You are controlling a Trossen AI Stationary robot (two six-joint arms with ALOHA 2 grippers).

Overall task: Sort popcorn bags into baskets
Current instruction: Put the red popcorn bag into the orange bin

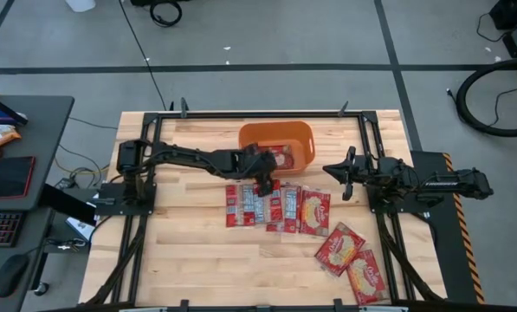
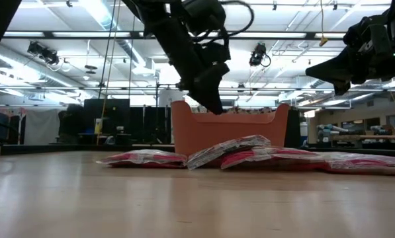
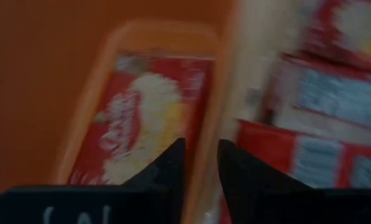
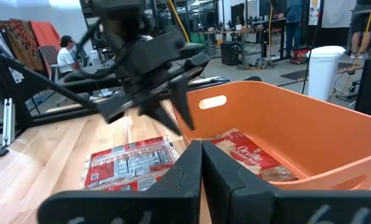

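over the near rim of the orange tub (image 1: 303, 139), left gripper (image 1: 264, 178) hangs w/ fingers a bit apart, empty. one bag (image 4: 247, 157) inside. right gripper (image 1: 338, 173) waits right of tub, fingers together.

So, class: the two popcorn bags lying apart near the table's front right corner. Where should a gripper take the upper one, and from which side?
Probably from straight above, pinching across the narrow width of that popcorn bag. It lies flat and tilted on the table, its upper-left end clear of its neighbour, so that end looks easiest. The right gripper hangs nearest.
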